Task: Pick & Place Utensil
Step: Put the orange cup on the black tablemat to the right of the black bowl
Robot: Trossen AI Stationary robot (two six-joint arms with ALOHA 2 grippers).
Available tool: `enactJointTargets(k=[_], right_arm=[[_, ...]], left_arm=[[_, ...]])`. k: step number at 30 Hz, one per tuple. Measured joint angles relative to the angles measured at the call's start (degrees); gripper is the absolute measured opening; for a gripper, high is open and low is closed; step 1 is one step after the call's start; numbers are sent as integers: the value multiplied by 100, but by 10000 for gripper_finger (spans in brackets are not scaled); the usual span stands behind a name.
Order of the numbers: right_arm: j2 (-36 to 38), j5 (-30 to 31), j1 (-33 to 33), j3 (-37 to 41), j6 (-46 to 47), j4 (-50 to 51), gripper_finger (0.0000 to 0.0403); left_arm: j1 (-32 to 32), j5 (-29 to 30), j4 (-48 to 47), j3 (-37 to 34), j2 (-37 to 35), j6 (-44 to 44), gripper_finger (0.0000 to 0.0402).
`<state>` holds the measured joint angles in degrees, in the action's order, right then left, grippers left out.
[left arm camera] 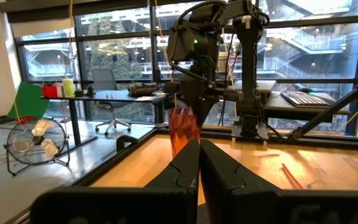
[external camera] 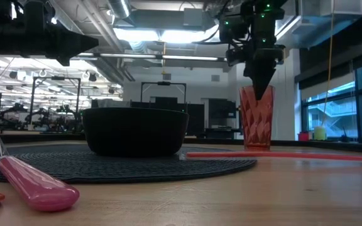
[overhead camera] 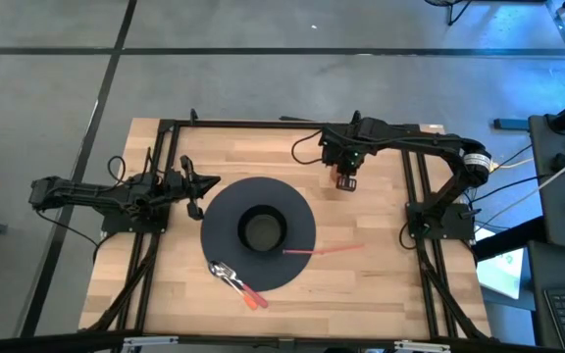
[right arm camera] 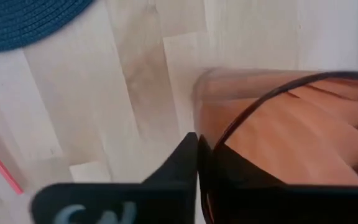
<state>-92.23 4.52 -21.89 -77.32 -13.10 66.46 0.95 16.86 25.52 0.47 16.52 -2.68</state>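
An upright red faceted cup (external camera: pixel 256 119) stands by its base on the far right of the wooden table. My right gripper (external camera: pixel 260 85) points down at the cup's rim and is shut on it. Near the table's front edge lie a pink-handled fork (external camera: pixel 36 185) and an orange-handled utensil (overhead camera: pixel 253 299), partly on the round dark mat (overhead camera: pixel 224 211). A thin red stick (overhead camera: pixel 324 251) lies with one end on the mat's right edge. My left gripper (overhead camera: pixel 204 184) waits shut and holds nothing, level above the table's left side, beside the mat. My right gripper has the cup's rim wall (right arm camera: pixel 213 140) between its two fingers, one finger (right arm camera: pixel 182 158) outside the cup and the other inside it, showing dark through the wall. The fingers come from above, pointing down. The cup is upright with its base on the table.
A black bowl (overhead camera: pixel 261 227) sits in the middle of the mat. Black frame rails (overhead camera: pixel 415 176) run along the table's left, right and far sides. Bare wood (overhead camera: pixel 361 284) lies between the mat and the right and near edges.
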Motion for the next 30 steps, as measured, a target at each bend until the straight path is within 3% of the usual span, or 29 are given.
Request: enactJointTargets(k=[9, 19, 30], right_arm=[[8, -8, 14, -172, -260, 50, 8], [28, -18, 455, -1463, -276, 779, 8], [-127, -316, 1445, -2608, 74, 947, 8]], left_arm=[[0, 0, 0, 2, 1, 14, 8], [0, -1, 0, 0, -1, 42, 8], [0, -1, 0, 2, 0, 43, 8]])
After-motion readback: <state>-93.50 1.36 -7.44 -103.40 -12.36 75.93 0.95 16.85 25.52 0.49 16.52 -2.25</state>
